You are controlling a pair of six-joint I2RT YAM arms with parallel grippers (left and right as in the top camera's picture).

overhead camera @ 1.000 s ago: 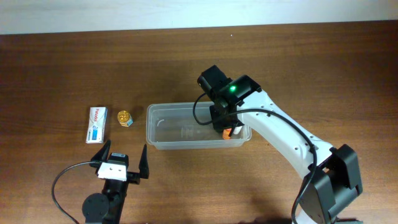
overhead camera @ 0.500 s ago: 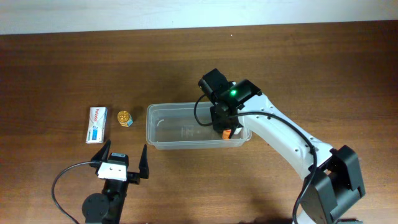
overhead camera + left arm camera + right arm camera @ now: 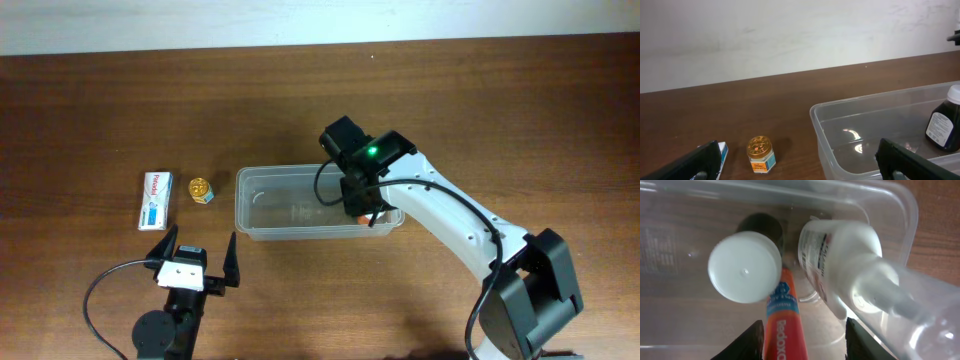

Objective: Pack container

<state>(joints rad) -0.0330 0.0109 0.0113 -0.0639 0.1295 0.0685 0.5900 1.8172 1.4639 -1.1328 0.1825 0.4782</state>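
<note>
You had the container [image 3: 242, 205] lying lengthwise near the middle of the table, and it looked like thin clear plastic: light, smooth and likely to flex at the walls and slide on the wood if pushed. The firmest place to take it was probably the rim [image 3: 816, 111] at a short end, bearing in mind that its load sat at the right end and would tip it that way. Inside, the wrist view showed a dark bottle with a white cap [image 3: 745, 272] standing upright, a white spray bottle [image 3: 850, 265] leaning against the right-hand corner, and an orange tube [image 3: 785, 322] between them. Your right gripper [image 3: 805, 340] hung over that end with its jaws partly apart, wider than the tube, which lay close to one finger with a gap at the other, so it no longer looked clamped. Your left gripper [image 3: 197, 258] waited near the front edge with its jaws spread wide and nothing between them. The gold-lidded jar [image 3: 201, 189] and the white-and-blue box [image 3: 155, 199] lay left of the container, not yet packed. Compared with a second earlier, the right arm had shifted slightly and less of the orange tube showed from overhead; the container, jar, box and left arm were where they had been
</note>
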